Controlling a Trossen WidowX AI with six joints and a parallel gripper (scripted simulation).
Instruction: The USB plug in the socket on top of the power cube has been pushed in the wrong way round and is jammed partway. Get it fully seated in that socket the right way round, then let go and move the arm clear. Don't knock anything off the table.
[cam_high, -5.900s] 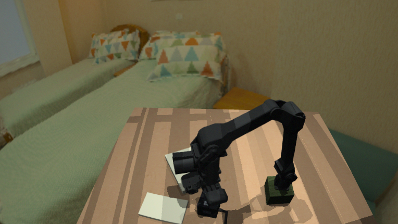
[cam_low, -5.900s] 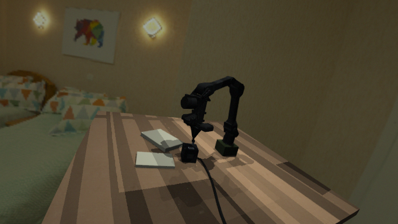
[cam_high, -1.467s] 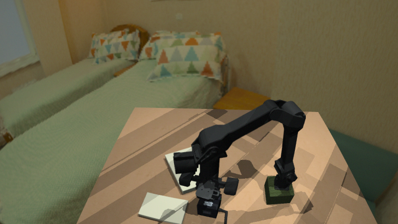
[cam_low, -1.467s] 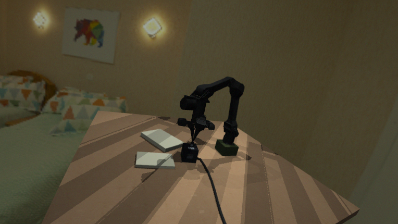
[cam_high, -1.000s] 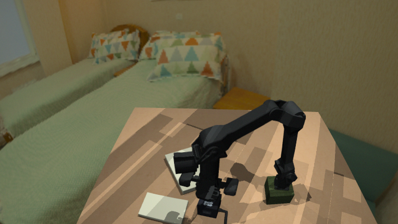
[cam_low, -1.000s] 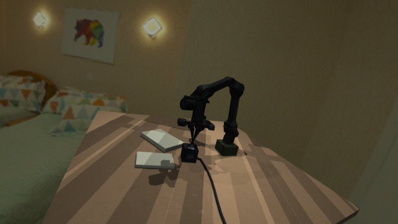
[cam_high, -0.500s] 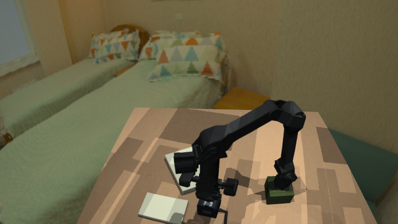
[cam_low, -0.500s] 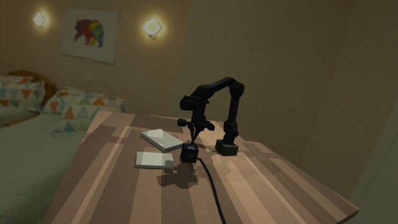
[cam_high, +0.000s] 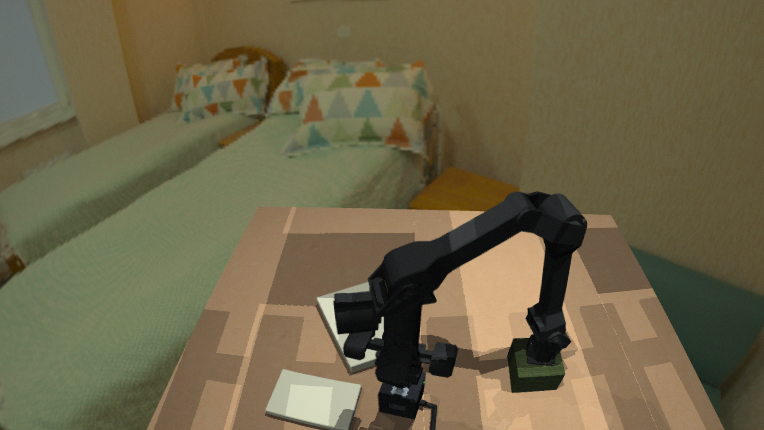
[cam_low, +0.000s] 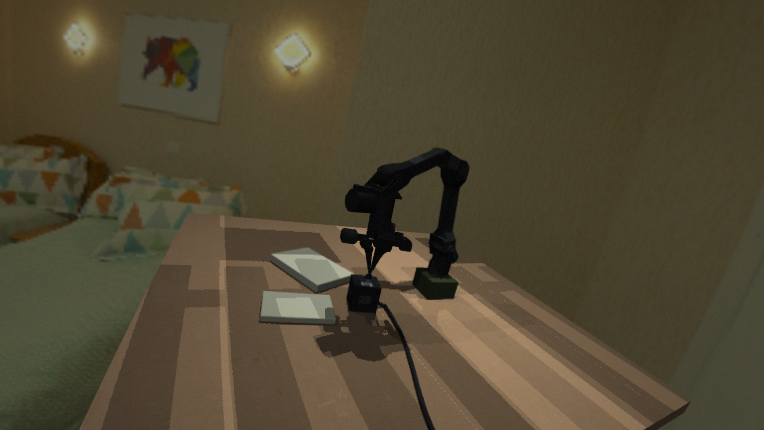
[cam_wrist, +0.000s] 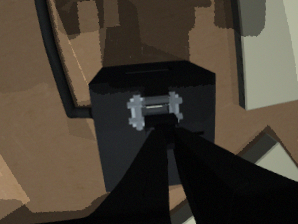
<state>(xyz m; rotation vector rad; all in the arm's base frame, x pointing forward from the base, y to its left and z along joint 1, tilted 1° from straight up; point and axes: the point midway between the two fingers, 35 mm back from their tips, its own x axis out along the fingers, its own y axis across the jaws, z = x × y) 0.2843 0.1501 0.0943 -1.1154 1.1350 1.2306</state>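
gripper (cam_high: 399, 376) (cam_low: 369, 272) (cam_wrist: 166, 137): clamped on the dark USB plug (cam_wrist: 161, 120) | plug: above the pale-rimmed socket (cam_high: 399, 391) (cam_wrist: 134, 113), seating depth unclear | power cube (cam_high: 399, 401) (cam_low: 363, 294) (cam_wrist: 112, 145): black, upright on table (cam_high: 470, 405) (cam_low: 368, 384) (cam_wrist: 30, 165)

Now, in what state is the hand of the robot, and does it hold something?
Hand: closed on the USB plug, above the power cube.
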